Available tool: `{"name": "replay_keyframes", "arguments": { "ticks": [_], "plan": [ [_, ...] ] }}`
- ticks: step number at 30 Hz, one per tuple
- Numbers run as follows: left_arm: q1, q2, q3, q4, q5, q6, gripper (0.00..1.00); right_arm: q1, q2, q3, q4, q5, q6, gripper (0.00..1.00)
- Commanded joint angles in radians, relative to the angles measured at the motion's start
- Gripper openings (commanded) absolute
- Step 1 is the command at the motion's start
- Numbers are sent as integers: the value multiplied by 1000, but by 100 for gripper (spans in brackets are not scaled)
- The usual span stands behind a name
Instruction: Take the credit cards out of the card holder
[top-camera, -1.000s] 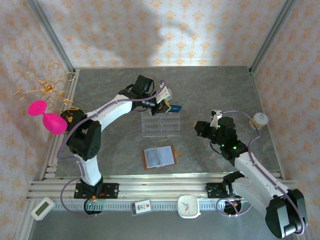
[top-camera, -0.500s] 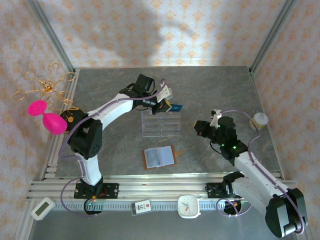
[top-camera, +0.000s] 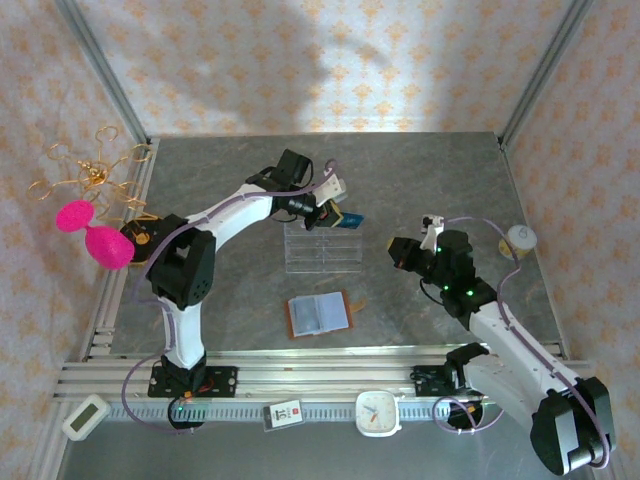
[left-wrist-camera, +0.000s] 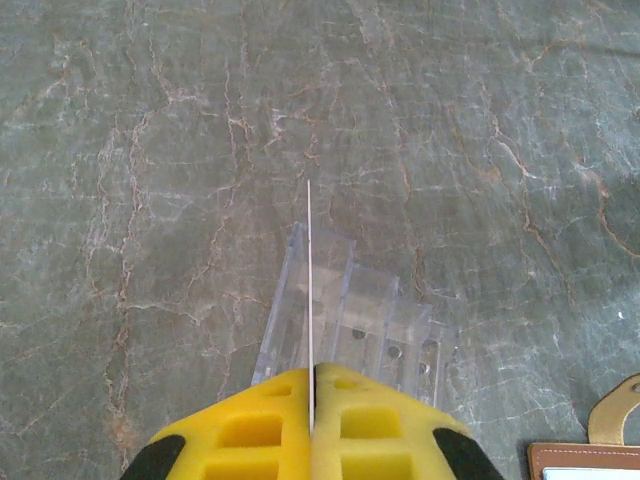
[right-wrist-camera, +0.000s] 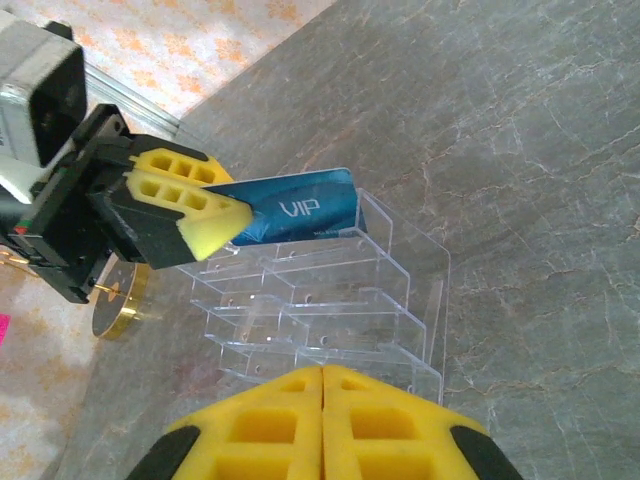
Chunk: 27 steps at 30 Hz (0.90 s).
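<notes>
One blue credit card (top-camera: 351, 220) is out of the card holder (top-camera: 320, 314) and clamped by a short end in the left hand (top-camera: 325, 212). It juts from the yellow fingertips toward the right arm, with its long axis running roughly left to right in the top view. The right wrist view shows its glossy blue face (right-wrist-camera: 300, 208) printed with pale "VIP" lettering. The left wrist view catches it edge-on as a thin pale line (left-wrist-camera: 309, 270). The card hangs above the far row of the clear tray (top-camera: 322, 248), so the coming move is probably a short descent into a slot.

The right hand (top-camera: 402, 255) has its fingers pressed together on nothing and sits just to the right of the tray, facing the card.

The card holder lies open on the grey worktop (top-camera: 420, 180), nearer the arm bases than the tray and well apart from both hands. It is brown outside with pale inner pockets. Whether a second card sits inside is too small to tell.
</notes>
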Motion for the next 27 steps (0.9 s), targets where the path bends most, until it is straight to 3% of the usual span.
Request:
{"name": "replay_keyframes", "arguments": {
  "ticks": [1, 15, 23, 27],
  "plan": [
    [8, 12, 41, -21, 2, 26, 0, -5, -1, 38, 5, 2, -21, 7],
    [8, 9, 34, 34, -60, -18, 0, -6, -4, 40, 2, -19, -19, 8],
    [9, 6, 23, 79, -114, -50, 22, -5, -15, 36, 2, -36, -20, 8],
    [10, -2, 22, 102, -134, -75, 26, -5, -22, 31, 2, -41, -16, 9]
  ]
}}
